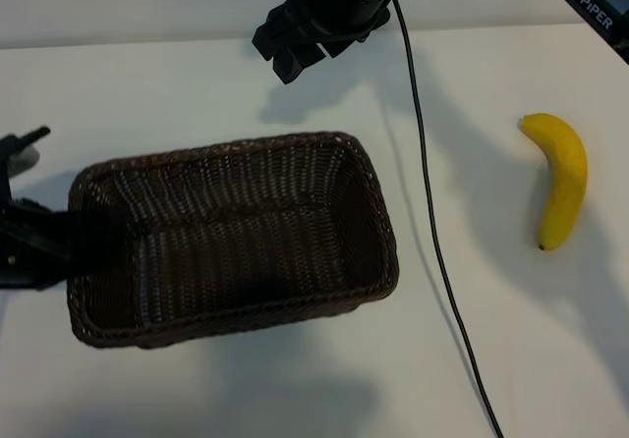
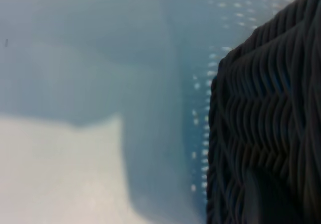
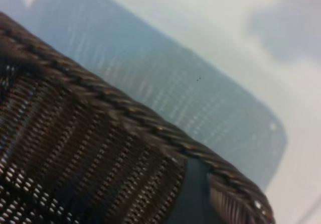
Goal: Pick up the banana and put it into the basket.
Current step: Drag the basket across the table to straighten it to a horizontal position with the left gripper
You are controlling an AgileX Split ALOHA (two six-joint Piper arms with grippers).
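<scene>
The yellow banana (image 1: 562, 175) lies on the white table at the right, with nothing touching it. The dark-brown woven basket (image 1: 378, 222) is held up off the table left of the middle and holds nothing. My left gripper (image 1: 84, 234) reaches in from the left edge and is shut on the basket's left wall. The left wrist view shows that wall (image 2: 271, 113) up close. My right gripper (image 1: 280, 53) hangs open above the table behind the basket's far rim, well left of the banana. The right wrist view shows the braided rim (image 3: 150, 123) and one dark finger (image 3: 196, 194).
A black cable (image 1: 432, 232) runs from the right arm down across the table between the basket and the banana. More of the right arm (image 1: 590, 1) crosses the top right corner. White table surface surrounds the banana.
</scene>
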